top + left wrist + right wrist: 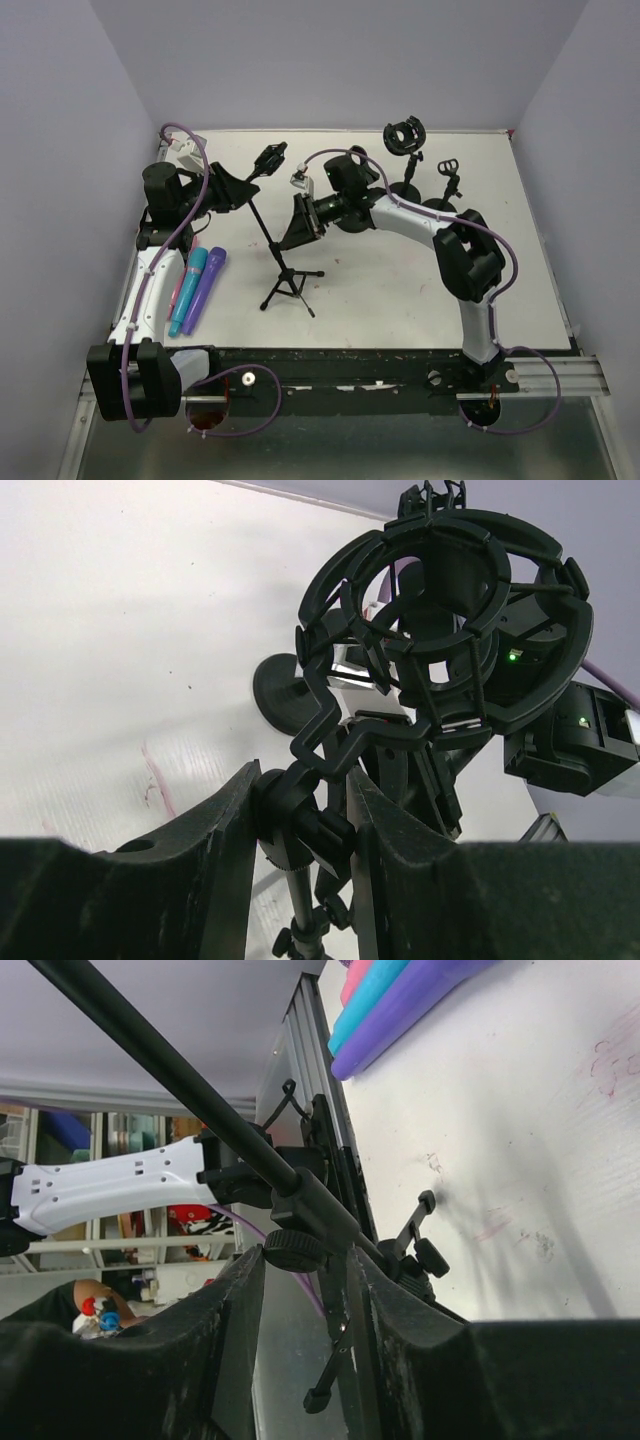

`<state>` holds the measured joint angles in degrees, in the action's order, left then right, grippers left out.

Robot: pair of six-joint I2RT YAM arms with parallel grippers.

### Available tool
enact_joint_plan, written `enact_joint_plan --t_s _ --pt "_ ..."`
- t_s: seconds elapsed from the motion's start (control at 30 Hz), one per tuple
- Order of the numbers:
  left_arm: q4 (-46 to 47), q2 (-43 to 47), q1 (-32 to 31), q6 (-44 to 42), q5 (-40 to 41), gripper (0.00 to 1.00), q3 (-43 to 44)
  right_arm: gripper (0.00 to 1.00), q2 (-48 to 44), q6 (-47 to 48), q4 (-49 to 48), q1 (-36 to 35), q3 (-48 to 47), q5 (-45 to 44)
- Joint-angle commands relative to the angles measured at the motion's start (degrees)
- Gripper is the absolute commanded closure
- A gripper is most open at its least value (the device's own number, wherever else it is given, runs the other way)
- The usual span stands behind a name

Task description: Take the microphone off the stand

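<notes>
A black tripod stand (286, 285) stands mid-table, its pole leaning up and left to a black holder (271, 158). My left gripper (250, 190) is shut on the swivel joint (300, 815) just under that holder. In the left wrist view the ring-shaped holder (440, 610) shows no microphone inside it. My right gripper (289, 232) straddles the pole's clamp collar (320, 1210), with the knob (291, 1250) by one finger; I cannot tell whether it is pressing. A teal microphone (190, 290), a purple one (206, 283) and a pink one (180, 288) lie on the table at the left.
At the back right stand a shock-mount stand (405, 135) and a small clip stand (450, 172) on round bases. A black rail (350, 365) runs along the table's near edge. Purple walls close in the back and both sides.
</notes>
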<state>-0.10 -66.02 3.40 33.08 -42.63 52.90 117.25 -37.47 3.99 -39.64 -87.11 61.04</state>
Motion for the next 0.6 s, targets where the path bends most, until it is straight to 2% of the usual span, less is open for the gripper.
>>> enact_joint_plan --t_s 0.0,0.17,0.33,0.5,0.57 --pt "0.54 1.77 0.38 2.69 0.71 1.00 -0.35 0.56 1.84 0.47 0.23 -0.79 -1.83 -0.65" --pt "0.54 2.30 0.56 3.13 0.88 1.00 -0.87 0.63 1.67 0.64 -0.56 -1.32 -1.57 -0.56" --pt "0.28 3.09 0.64 3.31 1.15 1.00 -1.49 0.60 1.75 0.21 -0.91 -1.76 -1.66 -1.27" --pt "0.19 3.53 0.91 3.31 1.50 1.00 -1.84 0.63 2.02 0.47 -0.21 -1.76 -1.75 -2.94" --pt "0.27 3.62 0.91 3.31 1.67 1.00 -1.93 0.71 2.10 1.08 0.05 -1.85 -1.75 -3.20"
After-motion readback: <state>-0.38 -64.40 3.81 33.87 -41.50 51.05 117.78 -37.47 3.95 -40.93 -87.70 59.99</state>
